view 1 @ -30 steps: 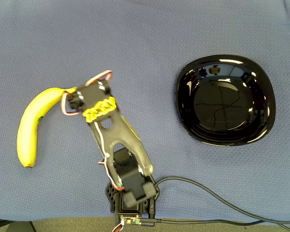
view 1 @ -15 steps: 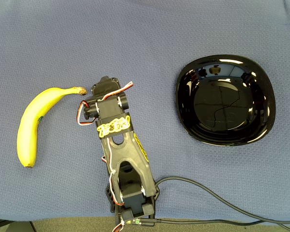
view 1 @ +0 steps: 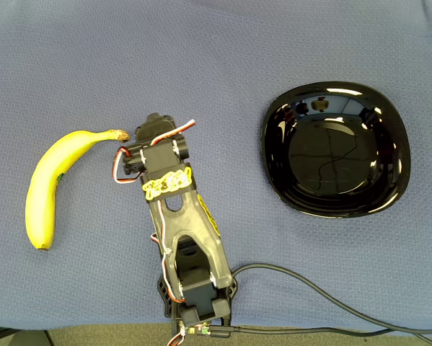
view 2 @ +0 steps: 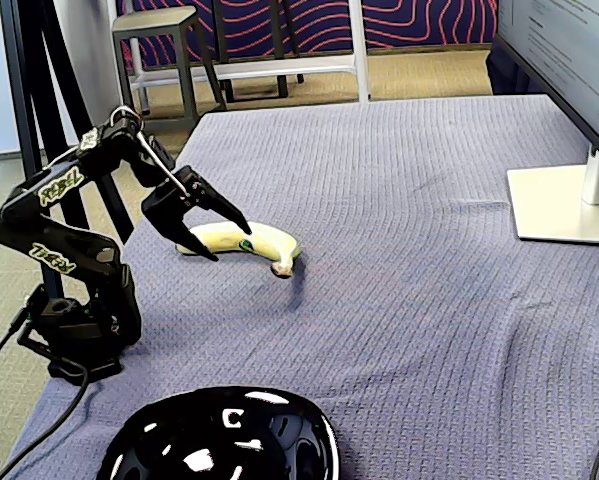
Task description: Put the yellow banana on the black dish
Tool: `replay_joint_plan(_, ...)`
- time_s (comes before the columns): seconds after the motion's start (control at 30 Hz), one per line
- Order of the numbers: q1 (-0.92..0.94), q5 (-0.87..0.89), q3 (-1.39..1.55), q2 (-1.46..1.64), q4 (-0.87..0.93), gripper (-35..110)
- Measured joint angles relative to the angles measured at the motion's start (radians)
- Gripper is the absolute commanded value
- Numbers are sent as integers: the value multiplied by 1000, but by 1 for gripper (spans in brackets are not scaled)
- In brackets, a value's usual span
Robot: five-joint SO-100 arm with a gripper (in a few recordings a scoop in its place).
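The yellow banana [view 1: 46, 187] lies on the blue cloth at the left of the overhead view, its brown stem tip pointing toward the arm. In the fixed view the banana [view 2: 267, 240] lies just behind my fingers. My gripper [view 1: 151, 126] hovers just right of the stem tip, apart from it. In the fixed view the gripper [view 2: 229, 243] is open and tilted down, with nothing between its fingers. The glossy black dish [view 1: 336, 149] sits empty at the right of the overhead view. The dish [view 2: 224, 440] is at the bottom edge of the fixed view.
A black cable [view 1: 324, 295] runs from the arm's base toward the table's front right. A monitor foot [view 2: 559, 200] stands on the cloth at the right of the fixed view. Stools and a dark stand are beyond the table.
A second ago the gripper covered the banana's stem end. It has since swung right, off the banana, and has barely moved over the last half second. Banana and dish have not moved.
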Motion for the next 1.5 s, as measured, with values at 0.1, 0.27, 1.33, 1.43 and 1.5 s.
replay_joint_plan(0.1, -46, -12, -9, -61, 0, 23)
replay_joint_plan(0.27, -169, -38, -107, -242, 14, 23)
replay_joint_plan(1.33, -499, -476, -994, -1229, 261, 30)
replay_joint_plan(1.43, -520, -465, -1052, -1276, 261, 30)
replay_joint_plan(1.5, -532, -414, -1088, -1289, 261, 30)
